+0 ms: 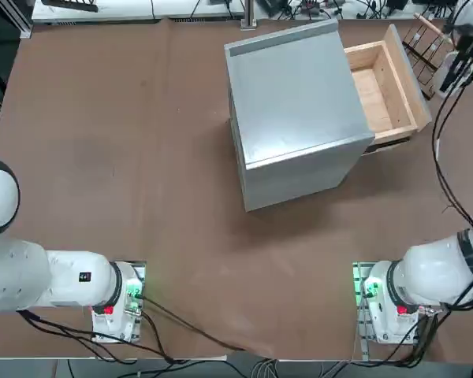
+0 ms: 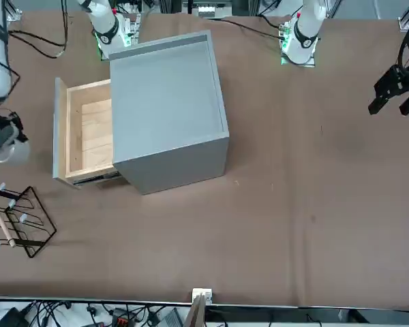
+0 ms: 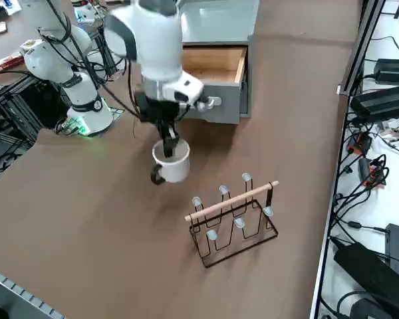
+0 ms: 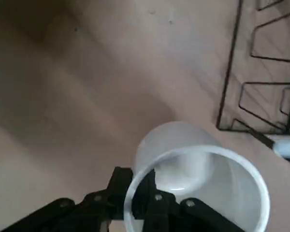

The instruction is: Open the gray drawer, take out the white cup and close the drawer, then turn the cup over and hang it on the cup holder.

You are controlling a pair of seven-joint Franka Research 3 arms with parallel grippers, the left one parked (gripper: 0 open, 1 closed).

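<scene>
Cup time: right gripper [image 3: 168,143] pinches the white cup [image 3: 171,161] by its rim, so lower it gently near the cup holder [image 3: 234,216], drawer [image 3: 216,78] gaping.

White cup [image 3: 171,161] upright, seemingly airborne, between open gray drawer [image 3: 216,82] and cup holder [image 3: 234,218].
</scene>
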